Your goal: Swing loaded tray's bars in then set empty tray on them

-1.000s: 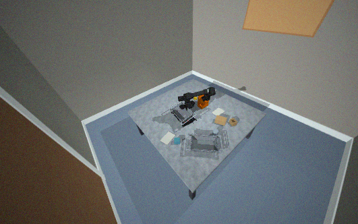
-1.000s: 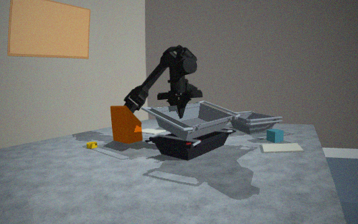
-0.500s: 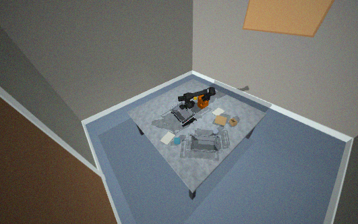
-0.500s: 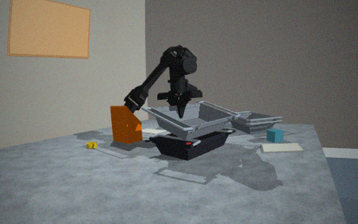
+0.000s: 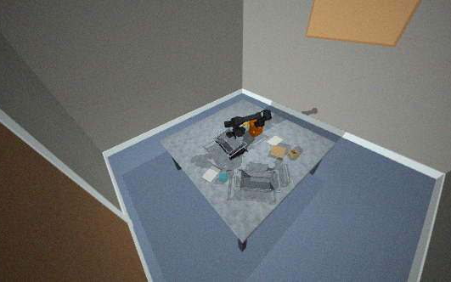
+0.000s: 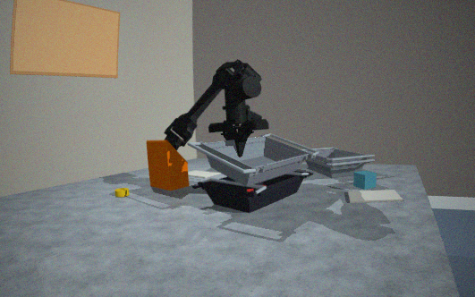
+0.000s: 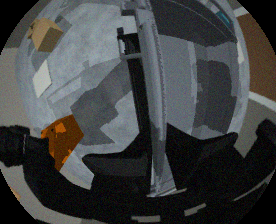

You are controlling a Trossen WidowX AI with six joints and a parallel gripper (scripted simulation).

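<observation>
The empty grey tray (image 5: 225, 138) (image 6: 282, 169) (image 7: 179, 85) is over the black loaded tray (image 5: 239, 154) (image 6: 233, 197) (image 7: 140, 100), which stands on the table. My gripper (image 6: 241, 154) (image 7: 154, 123) points down and is shut on the grey tray's long side wall. In the exterior view the grey tray looks somewhat tilted, its underside close over the black rim; contact cannot be told. A small red patch (image 6: 250, 190) and a light bar piece (image 6: 260, 190) show at the black tray's near end. The other bar and most of the load are hidden.
Another grey tray (image 5: 256, 182) (image 6: 337, 166) stands further off. A teal cube (image 5: 222, 177) (image 6: 364, 180), a cream sheet (image 5: 211, 174) (image 6: 373, 196), a tan box (image 5: 279, 151), a small open box (image 5: 294, 154), a yellow object (image 6: 121, 192) and my orange base (image 6: 165, 167) (image 7: 65, 142) are around.
</observation>
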